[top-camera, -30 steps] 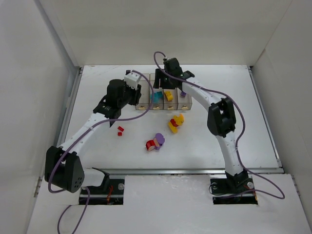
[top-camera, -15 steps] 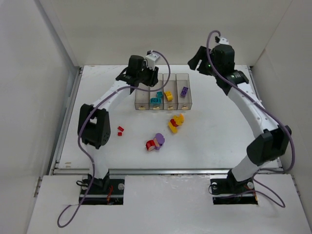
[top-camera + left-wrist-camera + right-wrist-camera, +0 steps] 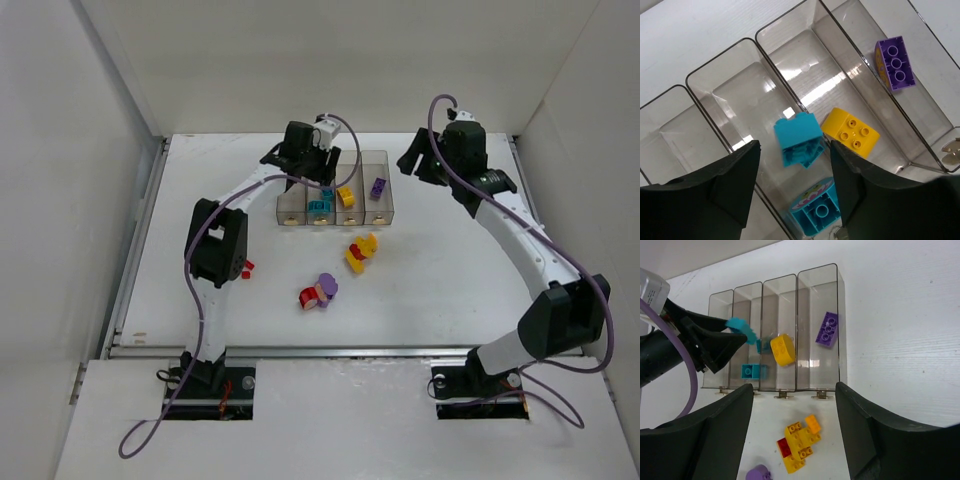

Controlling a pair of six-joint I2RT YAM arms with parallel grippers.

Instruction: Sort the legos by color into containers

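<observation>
Four clear bins joined in a row (image 3: 290,205) stand at the back middle. My left gripper (image 3: 321,183) hangs over them, open (image 3: 792,172). A teal brick (image 3: 799,139) is loose and tilted between its fingers, touching neither, over the second bin; it also shows in the right wrist view (image 3: 740,326). Below it a teal brick (image 3: 817,212) lies in that bin. A yellow brick (image 3: 850,131) lies in the third bin and a purple brick (image 3: 895,63) in the fourth. My right gripper (image 3: 413,163) is open (image 3: 793,390), to the right of the bins.
A yellow-and-red clump (image 3: 361,252) lies in front of the bins, also in the right wrist view (image 3: 799,444). A red-and-purple clump (image 3: 318,291) lies nearer. Small red bricks (image 3: 246,267) lie by the left arm's elbow. White walls stand on three sides.
My left gripper swung from the bins' left side to above them, and the teal brick is now loose between its fingers. My right gripper left the bins and moved back right.
</observation>
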